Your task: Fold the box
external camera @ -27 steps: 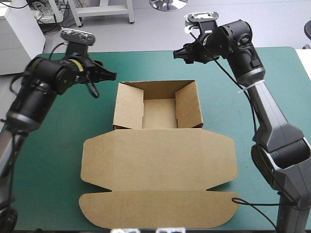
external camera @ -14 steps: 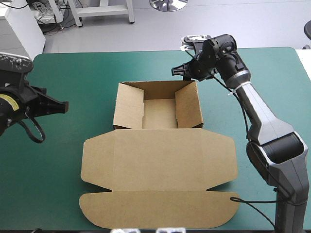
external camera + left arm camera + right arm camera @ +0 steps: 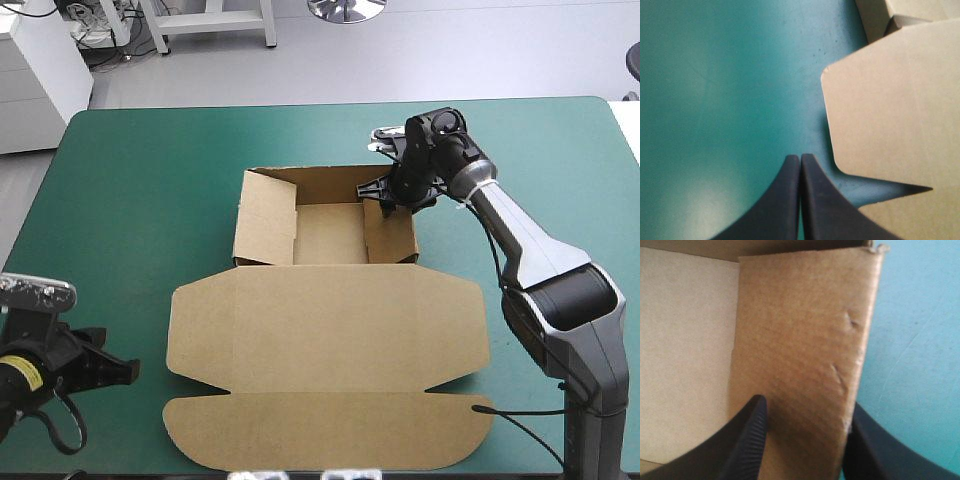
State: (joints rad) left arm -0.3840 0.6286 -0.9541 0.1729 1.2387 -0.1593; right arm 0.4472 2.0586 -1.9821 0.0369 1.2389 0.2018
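The box [image 3: 330, 282] lies at the middle of the table on the teal-green cover [image 3: 140, 160]. It is an open tray [image 3: 328, 232] toward the far edge, walls raised, with the lid [image 3: 330, 335] flat toward the near edge. Inside the tray are its bare board floor and one black finger [image 3: 752, 440] of the right gripper [image 3: 388, 196]. That gripper's fingers stand apart, astride the tray's right wall [image 3: 800, 330], the inner one over the floor and the outer one [image 3: 867, 450] over the cover. Whether either finger touches the wall cannot be told.

The wall's lower part is hidden behind the fingers in the right wrist view. In the high view the left arm is cut off at the picture's edge. The left wrist view shows only the lid's left end [image 3: 890, 115] and a scrap of the tray.

The left gripper [image 3: 800, 157] has its fingers pressed together in one pointed arch. It is over bare cover just beside the lid's left edge (near the table's near left corner in the high view).

The board is plain brown. The right wall has two small dents and a frayed top corner. The lid is a wide panel with cut corners, and the flap [image 3: 330, 432] along its near side has rounded ends
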